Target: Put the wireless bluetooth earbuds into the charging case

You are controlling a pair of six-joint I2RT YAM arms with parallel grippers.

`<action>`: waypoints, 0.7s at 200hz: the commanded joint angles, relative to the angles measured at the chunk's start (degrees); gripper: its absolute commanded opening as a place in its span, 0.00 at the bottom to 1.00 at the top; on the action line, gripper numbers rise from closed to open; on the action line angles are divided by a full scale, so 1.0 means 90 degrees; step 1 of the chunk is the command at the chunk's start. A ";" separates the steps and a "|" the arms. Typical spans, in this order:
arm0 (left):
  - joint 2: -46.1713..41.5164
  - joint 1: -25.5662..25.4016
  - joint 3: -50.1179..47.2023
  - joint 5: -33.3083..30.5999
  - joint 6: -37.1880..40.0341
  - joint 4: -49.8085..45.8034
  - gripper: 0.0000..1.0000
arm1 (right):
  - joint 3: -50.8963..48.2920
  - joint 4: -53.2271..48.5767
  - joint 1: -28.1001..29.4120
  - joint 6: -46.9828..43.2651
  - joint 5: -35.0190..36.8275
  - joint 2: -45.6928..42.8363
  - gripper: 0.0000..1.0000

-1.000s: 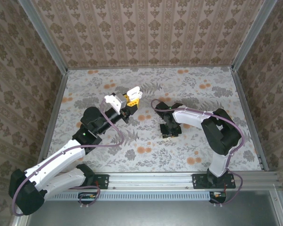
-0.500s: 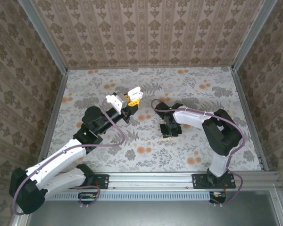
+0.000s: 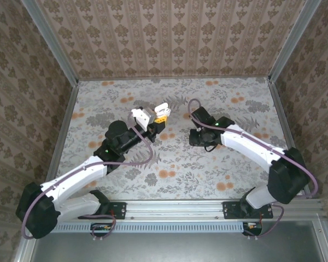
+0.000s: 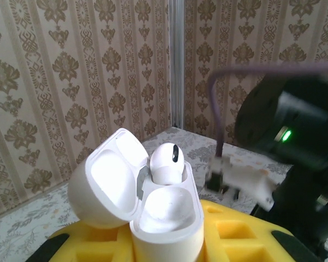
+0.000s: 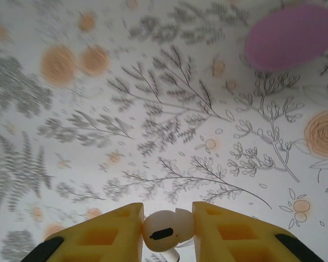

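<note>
Left gripper (image 4: 167,243) is clamped on the lower body of the charging case (image 4: 167,218), low in the middle of the left wrist view. Its lid (image 4: 104,180) is thrown open to the left. The case is white and glossy, not pink. One earbud (image 4: 167,161) already sits in it, at the back of the open case, bulb up.

Over on the right wrist view, bottom centre: the right gripper (image 5: 168,215) is pinched on the second earbud (image 5: 164,232), yellow fingers (image 5: 117,226) pressing its rounded head from both sides. Below it lies the floral surface (image 5: 98,136), with a magenta oval lump (image 5: 290,35) in the upper right corner.

Handling, as I judge it: these buds are feather-light, hard and slick, rounded plastic that will squirt out of a careless squeeze. The hold belongs across the bulb, leaving the stem free to enter its socket. The case looks stiff, but the hinged lid wants no pushing, so the body is the place to grip.

The count: two earbuds, one seated and one carried. One case. One magenta lump. Two grippers, both closed on something.
</note>
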 commanded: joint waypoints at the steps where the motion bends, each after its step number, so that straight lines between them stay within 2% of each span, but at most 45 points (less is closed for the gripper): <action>1: 0.0158 -0.0003 -0.0075 0.0140 -0.0234 0.0521 0.26 | 0.0369 0.0125 -0.0090 0.0076 0.0207 -0.0249 0.31; 79: 0.0583 0.0001 -0.0066 0.0311 -0.0483 0.0830 0.25 | 0.1486 0.0055 -0.0091 0.0025 0.0009 -0.0765 0.31; 112: 0.0670 -0.0012 -0.0055 0.0333 -0.0525 0.0896 0.25 | 0.1785 0.0288 -0.0074 -0.0043 -0.0495 -0.0914 0.31; 140: 0.0777 -0.0013 -0.0008 0.0395 -0.0572 0.0940 0.25 | 0.1936 0.0544 -0.0040 -0.0006 -0.0619 -0.0990 0.31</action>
